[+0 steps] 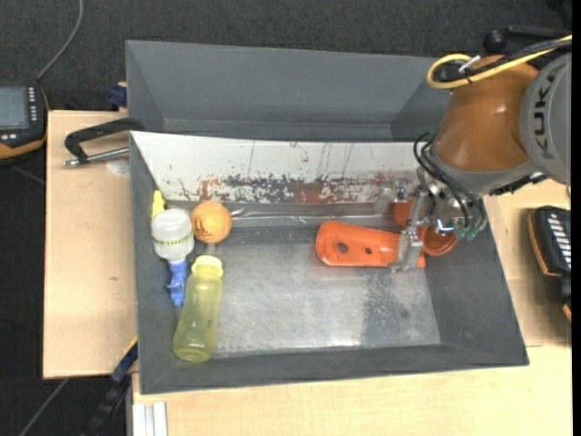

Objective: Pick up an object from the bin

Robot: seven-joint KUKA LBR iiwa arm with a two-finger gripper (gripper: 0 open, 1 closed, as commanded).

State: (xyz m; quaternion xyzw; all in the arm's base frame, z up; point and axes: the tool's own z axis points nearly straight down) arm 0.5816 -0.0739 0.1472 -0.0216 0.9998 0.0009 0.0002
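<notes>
- Camera view: the fingers (416, 251) are sitting low in the bin (300, 321), at the right tip of an orange holed piece (356, 245). Spread or pinching: cannot tell.
- The piece is lying on the bin floor, stretching left of the fingers.
- Well left of the fingers, an orange ball (211, 222) and a yellow bottle (198, 312) are lying untouched.
- Judgement: the approach is looking done, with grip and lift remaining.

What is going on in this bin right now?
A robot arm reaches into the grey bin from the right. Its tool is down at the right end of an orange plastic piece lying near the far wall; a firm grip cannot be confirmed. An orange ball, a small white bottle and a yellowish bottle lie at the left side, away from the tool.
</notes>
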